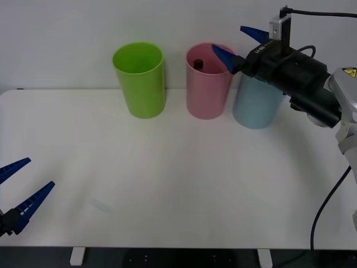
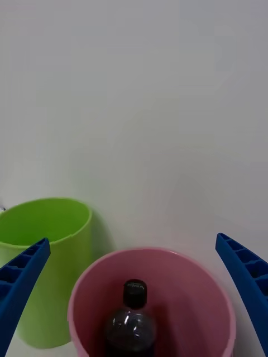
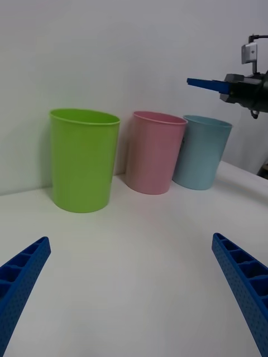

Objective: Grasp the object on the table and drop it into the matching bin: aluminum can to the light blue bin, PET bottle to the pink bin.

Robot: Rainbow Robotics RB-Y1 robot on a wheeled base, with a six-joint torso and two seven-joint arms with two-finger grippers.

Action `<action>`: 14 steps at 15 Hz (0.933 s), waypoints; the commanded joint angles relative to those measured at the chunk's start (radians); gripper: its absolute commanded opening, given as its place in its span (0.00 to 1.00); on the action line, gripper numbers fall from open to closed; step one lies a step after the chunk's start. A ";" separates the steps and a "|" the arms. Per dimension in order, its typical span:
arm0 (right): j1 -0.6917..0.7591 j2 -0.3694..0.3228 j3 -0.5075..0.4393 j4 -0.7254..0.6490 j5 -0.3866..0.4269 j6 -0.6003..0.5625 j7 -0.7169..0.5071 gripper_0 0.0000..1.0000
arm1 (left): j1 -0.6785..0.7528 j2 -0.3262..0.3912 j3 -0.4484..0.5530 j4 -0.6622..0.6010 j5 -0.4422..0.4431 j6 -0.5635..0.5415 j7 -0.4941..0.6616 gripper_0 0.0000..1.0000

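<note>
Little left to go wrong, by the look of it: PET bottle [image 2: 132, 323] already down inside the pink bin [image 1: 207, 92], upright, black cap uppermost. Main risk judged to be the right gripper [image 1: 237, 43] clipping the pink rim or the light blue bin [image 1: 255, 106] just beside it on the way back, tipping one over on the table [image 1: 178, 184]. Right gripper spread wide and holding nothing, poised above and just to the right of the pink bin's mouth, bottle below and ahead of the fingers. Left gripper [image 1: 15, 192] also wide open and empty, held well above the table near its front-left edge, well apart from the lime green bin [image 1: 140, 80].
</note>
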 commanded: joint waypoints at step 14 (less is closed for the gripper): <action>0.534 -0.142 -0.166 -0.354 -0.136 -0.187 0.121 1.00 | 0.000 0.000 0.000 0.000 0.000 0.000 0.000 1.00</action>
